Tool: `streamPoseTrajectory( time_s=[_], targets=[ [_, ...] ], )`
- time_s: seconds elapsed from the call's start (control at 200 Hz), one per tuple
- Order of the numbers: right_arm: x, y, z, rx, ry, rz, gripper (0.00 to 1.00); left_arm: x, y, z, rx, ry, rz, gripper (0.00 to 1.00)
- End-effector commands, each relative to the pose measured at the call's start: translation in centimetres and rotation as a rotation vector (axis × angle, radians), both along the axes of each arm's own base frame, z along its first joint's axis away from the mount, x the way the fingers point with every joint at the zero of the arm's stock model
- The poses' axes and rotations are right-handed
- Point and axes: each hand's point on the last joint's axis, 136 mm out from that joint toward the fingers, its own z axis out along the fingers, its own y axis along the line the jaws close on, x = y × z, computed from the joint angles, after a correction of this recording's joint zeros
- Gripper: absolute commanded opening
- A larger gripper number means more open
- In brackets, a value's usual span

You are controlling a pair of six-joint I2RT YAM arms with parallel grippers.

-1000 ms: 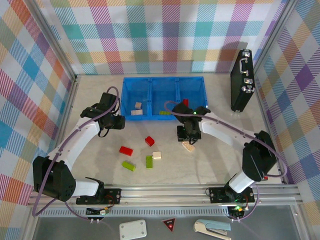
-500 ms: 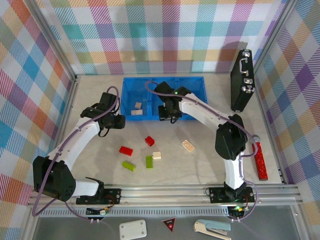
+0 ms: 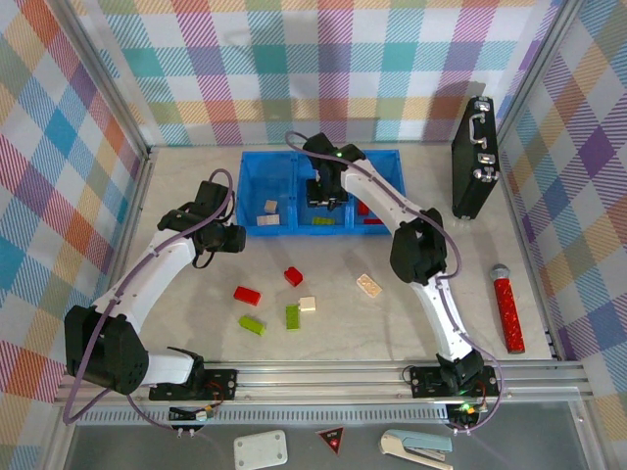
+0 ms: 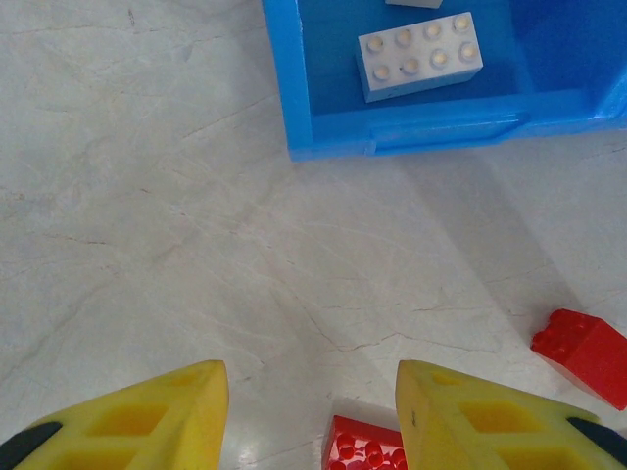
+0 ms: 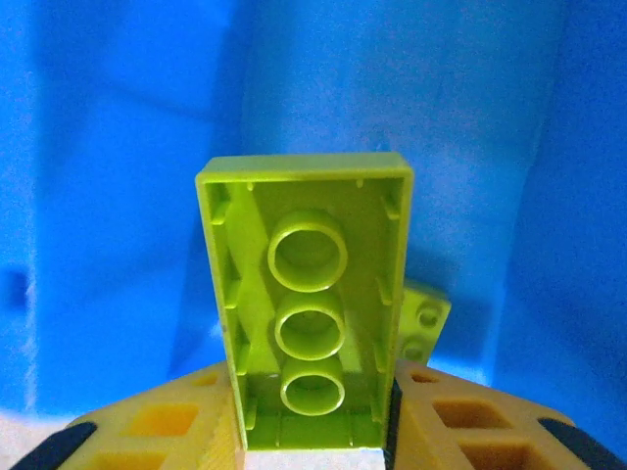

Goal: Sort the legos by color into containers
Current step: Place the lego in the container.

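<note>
The right end effector [image 3: 324, 192] has swung off the desk [image 4: 147, 245] since a second ago and is now over the middle compartment of the blue bin [image 3: 253, 168]. It's clamped on a lime green lego [image 5: 309, 294], hollow side to its camera, with another green lego [image 5: 428, 328] below. The left end effector [image 4: 312, 384] hasn't budged, jaws partway open over a red lego [image 4: 364, 452].
</note>
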Motion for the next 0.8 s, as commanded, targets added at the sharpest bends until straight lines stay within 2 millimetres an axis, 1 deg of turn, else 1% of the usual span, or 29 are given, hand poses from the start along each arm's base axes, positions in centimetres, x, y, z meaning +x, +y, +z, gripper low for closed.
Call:
streamPoseTrajectory(
  time_s=[0.0, 0.14, 0.295, 0.56, 0.795],
  targets=[
    [0.6, -0.2, -0.4, -0.029, 0.003, 0.016, 0.38, -0.4, 0.3, -0.2, 0.007, 0.007, -0.004, 0.48],
    [2.0, -0.5, -1.6, -0.034, -0.012, -0.024, 0.39, -0.4, 0.3, -0.3, 0.007, 0.010, -0.004, 0.48],
    [3.0, 0.0, -3.0, -0.022, -0.028, -0.037, 0.39, -0.3, 0.3, -0.3, 0.007, 0.008, -0.003, 0.48],
    [3.4, 0.0, -6.2, -0.046, -0.004, -0.051, 0.40, -0.3, 0.3, -0.3, 0.004, 0.010, -0.004, 0.48],
    [3.5, 0.0, -7.3, -0.050, 0.008, -0.067, 0.42, -0.4, 0.2, -0.4, 0.002, 0.013, -0.006, 0.48]
  ],
)
